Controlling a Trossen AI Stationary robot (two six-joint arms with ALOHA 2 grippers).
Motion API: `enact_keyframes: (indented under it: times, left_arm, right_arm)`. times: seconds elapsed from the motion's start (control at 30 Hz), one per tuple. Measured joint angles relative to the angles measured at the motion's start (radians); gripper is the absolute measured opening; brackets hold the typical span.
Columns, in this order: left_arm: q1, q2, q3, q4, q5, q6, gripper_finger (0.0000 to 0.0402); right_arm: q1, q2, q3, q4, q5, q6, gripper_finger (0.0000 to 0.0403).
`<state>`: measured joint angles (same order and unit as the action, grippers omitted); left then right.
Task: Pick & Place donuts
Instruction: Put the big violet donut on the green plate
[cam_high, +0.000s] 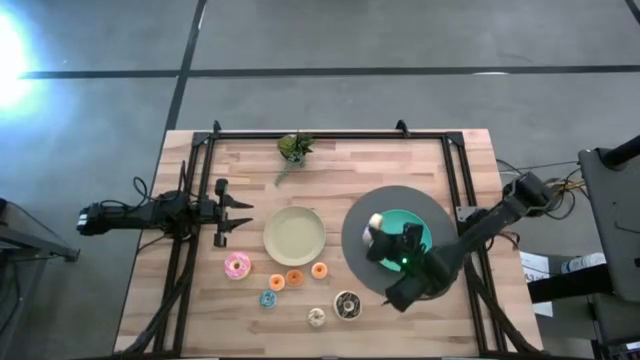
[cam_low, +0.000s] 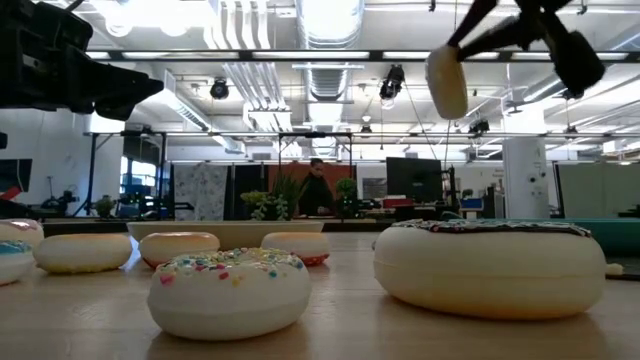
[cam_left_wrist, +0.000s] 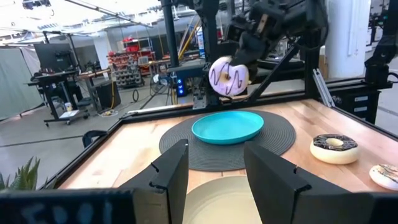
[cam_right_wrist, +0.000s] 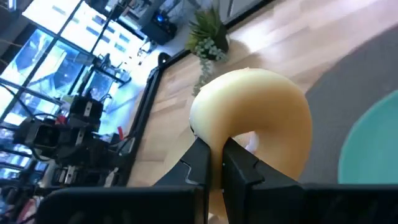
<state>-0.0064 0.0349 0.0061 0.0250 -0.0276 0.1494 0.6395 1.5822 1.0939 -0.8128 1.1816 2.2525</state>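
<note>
Carrying: the right gripper (cam_right_wrist: 214, 163) is clenched on the rim of a cream donut (cam_right_wrist: 252, 118), held in the air above the teal plate (cam_left_wrist: 227, 126).
Doing it well: lower until the donut nearly touches the plate, then release.
Right arm: reaches in from the right edge, wrist tilted down.
Left gripper (cam_left_wrist: 214, 174): parted, empty, waiting at the left side.
Other donuts (cam_high: 237, 265): on the near table.

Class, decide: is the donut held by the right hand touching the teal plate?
Apart. In the left wrist view the donut, pinched in the right hand, hangs above the teal plate with background visible between them.
</note>
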Motion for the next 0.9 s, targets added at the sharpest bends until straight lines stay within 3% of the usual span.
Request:
enact_keyframes:
  times: [0.17, 0.3, 0.37, 0.43, 0.53, 0.7, 0.9]
  left_arm:
    - [0.0, 0.001, 0.0, 0.022, 0.0, -0.001, 0.0131]
    - [0.0, 0.003, 0.0, 0.273, 0.019, -0.183, 0.0131]
    - [0.0, 0.006, 0.0, 0.453, 0.013, -0.39, 0.0131]
    - [0.004, 0.006, 0.0, 0.56, -0.057, -0.603, 0.0131]
    - [0.018, 0.041, 0.0, 0.48, -0.258, -0.906, 0.0131]
    - [0.018, 0.192, 0.0, 0.347, -0.288, -1.207, 0.0131]
    - [0.02, 0.434, 0.053, 0.567, -0.36, -1.203, 0.0131]
  right_arm:
    - [0.001, -0.065, -0.104, 0.15, 0.0, -0.008, 0.0013]
    - [-0.009, -0.097, -0.139, 0.262, 0.075, -0.057, 0.0013]
    - [-0.019, -0.103, -0.156, 0.332, 0.124, -0.093, 0.0013]
    - [-0.029, -0.104, -0.168, 0.411, 0.187, -0.135, 0.0013]
    - [-0.048, -0.103, -0.182, 0.483, 0.243, -0.166, 0.0013]
    - [-0.088, -0.105, -0.184, 0.546, 0.265, -0.181, 0.0013]
    - [-0.134, -0.111, -0.172, 0.641, 0.289, -0.244, 0.0013]
